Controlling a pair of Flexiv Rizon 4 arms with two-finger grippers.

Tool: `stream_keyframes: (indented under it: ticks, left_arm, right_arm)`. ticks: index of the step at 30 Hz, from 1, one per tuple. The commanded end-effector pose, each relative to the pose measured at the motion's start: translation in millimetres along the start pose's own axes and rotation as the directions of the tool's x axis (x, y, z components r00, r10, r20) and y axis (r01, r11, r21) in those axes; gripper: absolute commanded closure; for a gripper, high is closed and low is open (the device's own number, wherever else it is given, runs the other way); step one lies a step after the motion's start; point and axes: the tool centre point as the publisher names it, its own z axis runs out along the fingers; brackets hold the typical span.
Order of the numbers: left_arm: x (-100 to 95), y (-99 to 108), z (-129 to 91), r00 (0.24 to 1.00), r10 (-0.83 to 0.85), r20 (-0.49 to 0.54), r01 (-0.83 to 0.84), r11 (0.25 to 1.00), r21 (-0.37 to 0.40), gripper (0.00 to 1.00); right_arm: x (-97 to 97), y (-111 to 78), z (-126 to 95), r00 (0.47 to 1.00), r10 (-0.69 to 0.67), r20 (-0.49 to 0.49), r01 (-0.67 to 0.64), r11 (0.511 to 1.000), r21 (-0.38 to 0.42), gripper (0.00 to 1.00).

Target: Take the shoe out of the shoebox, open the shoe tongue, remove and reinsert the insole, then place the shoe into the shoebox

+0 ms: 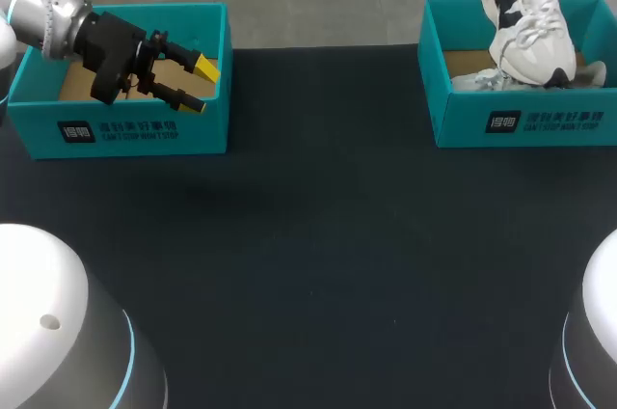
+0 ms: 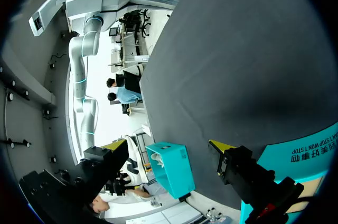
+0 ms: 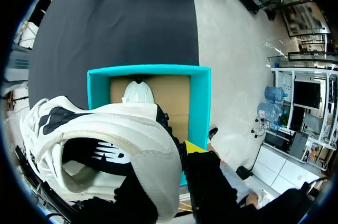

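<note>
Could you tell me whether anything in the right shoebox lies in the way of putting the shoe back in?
Yes: a pale item lies on the floor of the shoebox, beneath the raised shoe.

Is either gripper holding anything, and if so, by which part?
The right gripper holds the shoe by its heel collar, above the box. The left gripper is open and empty.

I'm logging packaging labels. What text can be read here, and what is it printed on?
"CAN'T STOP WON'T STOP": front wall of the left shoebox, and again on the right shoebox.
Logo square and larger characters by that line, on both boxes: too small to read.
On the shoe: a side emblem only, no readable words.
</note>
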Motion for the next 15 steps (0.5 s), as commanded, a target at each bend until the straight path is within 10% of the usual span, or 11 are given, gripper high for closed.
stream_keyframes:
  ticks: [1, 15]
  left_arm:
    - [0.3, 0.9, -0.3, 1.0, 0.001, -0.002, -0.001, 1.0, 0.003, 0.0]
    - [0.3, 0.9, -0.3, 1.0, 0.001, -0.002, -0.001, 1.0, 0.003, 0.0]
  right_arm:
    - [-29.9, -20.1, 18.2, 0.999, 0.028, -0.043, -0.027, 0.999, 0.018, 1.0]
    - [-35.5, -105.3, 57.5, 0.978, 0.194, -0.073, -0.183, 0.974, 0.131, 1.0]
